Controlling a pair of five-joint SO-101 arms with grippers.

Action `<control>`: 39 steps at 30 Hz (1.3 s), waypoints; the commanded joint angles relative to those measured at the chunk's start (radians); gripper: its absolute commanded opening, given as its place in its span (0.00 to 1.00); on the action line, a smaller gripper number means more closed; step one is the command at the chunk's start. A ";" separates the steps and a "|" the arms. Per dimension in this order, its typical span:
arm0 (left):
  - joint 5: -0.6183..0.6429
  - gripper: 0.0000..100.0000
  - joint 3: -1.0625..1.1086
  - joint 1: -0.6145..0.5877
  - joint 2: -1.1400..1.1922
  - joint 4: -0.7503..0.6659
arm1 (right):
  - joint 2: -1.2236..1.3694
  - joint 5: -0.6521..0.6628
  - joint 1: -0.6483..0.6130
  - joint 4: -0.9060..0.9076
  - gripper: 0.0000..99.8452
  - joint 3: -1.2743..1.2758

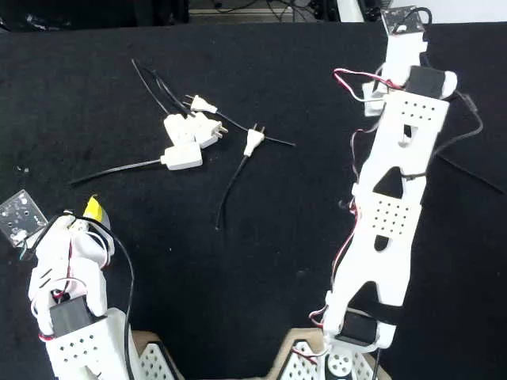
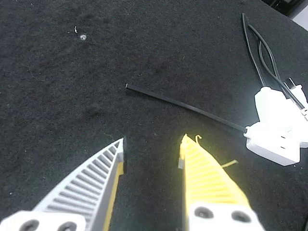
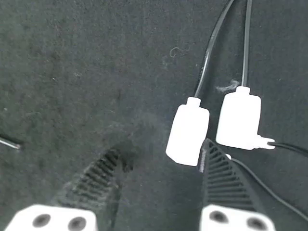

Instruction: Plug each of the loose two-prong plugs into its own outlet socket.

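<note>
Plug (image 1: 253,142) loose, high view; wrist: L end effector (image 2: 153,141), R end effector (image 3: 160,147) part open.

White socket blocks (image 1: 182,157) clustered together, black cords trailing. Loose white two-prong plug (image 1: 253,142) lies flat near cluster, unplugged, cord curving away. Second plug (image 1: 203,104) just beside cluster, unplugged.
</note>
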 commanded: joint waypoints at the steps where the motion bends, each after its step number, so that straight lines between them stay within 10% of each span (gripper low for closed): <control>1: 0.008 0.19 -0.044 -0.010 -0.009 -0.023 | -0.139 -0.038 -0.023 0.035 0.21 0.005; 24: 0.008 0.19 -0.044 -0.010 -0.009 -0.023 | -1.158 -0.080 -0.416 -0.012 0.21 1.086; 39: 0.008 0.19 -0.044 -0.010 -0.009 -0.023 | -1.310 -0.164 -0.698 -0.736 0.21 2.029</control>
